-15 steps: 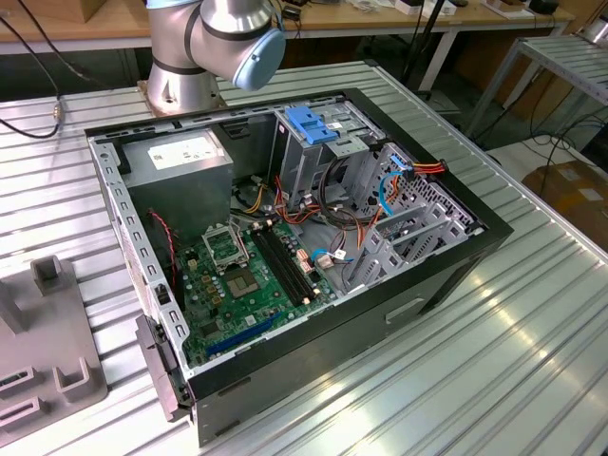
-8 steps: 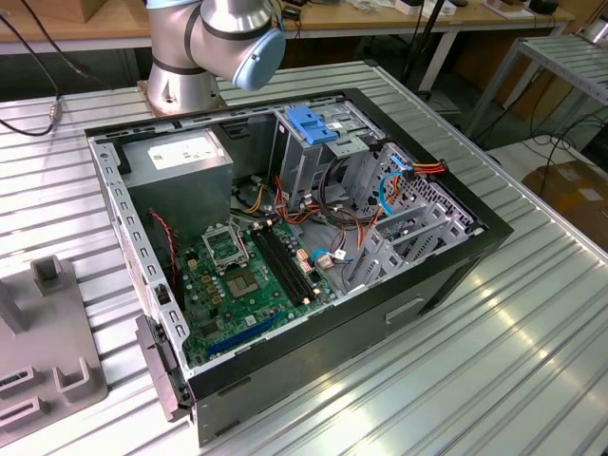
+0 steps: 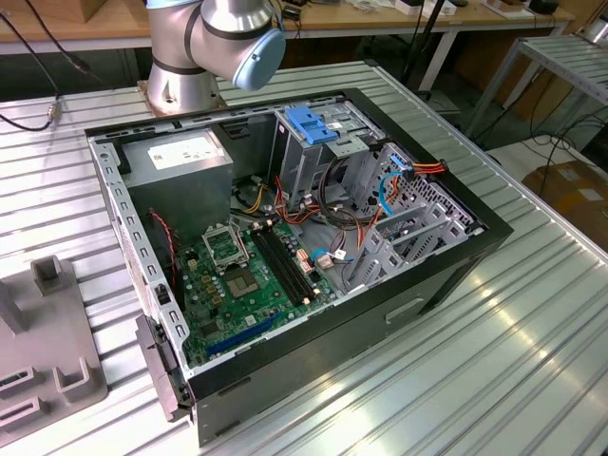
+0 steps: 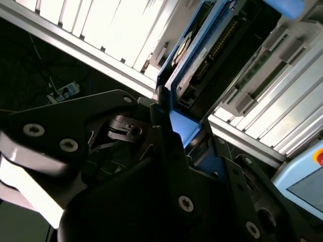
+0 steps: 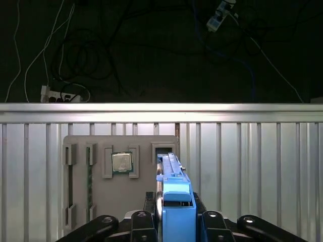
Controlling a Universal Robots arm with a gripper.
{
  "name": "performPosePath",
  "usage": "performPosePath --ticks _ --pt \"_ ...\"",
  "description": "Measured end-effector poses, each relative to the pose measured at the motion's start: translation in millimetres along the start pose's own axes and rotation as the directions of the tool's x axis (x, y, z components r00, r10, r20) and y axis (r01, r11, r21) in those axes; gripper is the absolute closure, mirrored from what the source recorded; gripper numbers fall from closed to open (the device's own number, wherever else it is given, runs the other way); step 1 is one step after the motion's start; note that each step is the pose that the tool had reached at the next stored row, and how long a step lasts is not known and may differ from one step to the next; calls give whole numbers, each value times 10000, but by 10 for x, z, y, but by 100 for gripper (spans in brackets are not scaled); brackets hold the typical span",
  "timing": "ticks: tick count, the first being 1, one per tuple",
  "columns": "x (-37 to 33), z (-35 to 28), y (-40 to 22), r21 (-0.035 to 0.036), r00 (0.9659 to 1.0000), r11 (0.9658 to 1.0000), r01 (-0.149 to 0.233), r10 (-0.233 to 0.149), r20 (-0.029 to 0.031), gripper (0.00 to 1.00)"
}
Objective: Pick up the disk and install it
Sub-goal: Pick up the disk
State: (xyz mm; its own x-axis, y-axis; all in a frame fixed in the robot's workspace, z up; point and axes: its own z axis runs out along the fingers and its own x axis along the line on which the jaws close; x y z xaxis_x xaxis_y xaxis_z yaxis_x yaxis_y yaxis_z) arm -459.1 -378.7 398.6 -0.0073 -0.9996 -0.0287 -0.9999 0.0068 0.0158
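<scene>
**Gripper clamped on disk, over the parts tray**

Gripper (image 5: 174,218) is closed on the disk (image 5: 171,184). The blue carrier end sits pinched in the tool, with the drive edge-on and running straight out ahead toward a slot in the grey parts tray (image 5: 101,201). Can't tell if the far end is clear of the slot. A processor chip (image 5: 121,162) sits in a tray pocket just beside the disk's far end. In the second wrist view, black fingers (image 4: 159,128) press on the blue rail. Exterior view: open computer case (image 3: 446,275) on the slatted table (image 3: 532,361).
</scene>
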Motion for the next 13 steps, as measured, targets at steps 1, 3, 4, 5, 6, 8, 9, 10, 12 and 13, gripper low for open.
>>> performPosePath --ticks 1,3,4,5,6,8,9,10,12,13 --pt "-1 -25 0 -4 10000 10000 0 0 0 63" --pt "-2 -64 -1 -11 10000 10000 0 0 0 63" --pt "-2 -84 -2 -16 10000 10000 0 0 -1 63" --pt "-3 -98 -2 -21 10000 10000 -1 1 0 63" --pt "-3 -119 -3 -25 10000 10000 -1 1 0 63" --pt "-4 -156 -3 -33 10000 10000 -1 1 0 63" --pt "-5 -170 -3 -35 10000 10000 -1 1 0 63" --pt "-5 -190 -3 -39 10000 10000 -1 1 0 63" --pt "-6 -213 -4 -45 10000 10000 -1 1 -1 63" --pt "-7 -230 -4 -47 10000 10000 -2 2 0 63"
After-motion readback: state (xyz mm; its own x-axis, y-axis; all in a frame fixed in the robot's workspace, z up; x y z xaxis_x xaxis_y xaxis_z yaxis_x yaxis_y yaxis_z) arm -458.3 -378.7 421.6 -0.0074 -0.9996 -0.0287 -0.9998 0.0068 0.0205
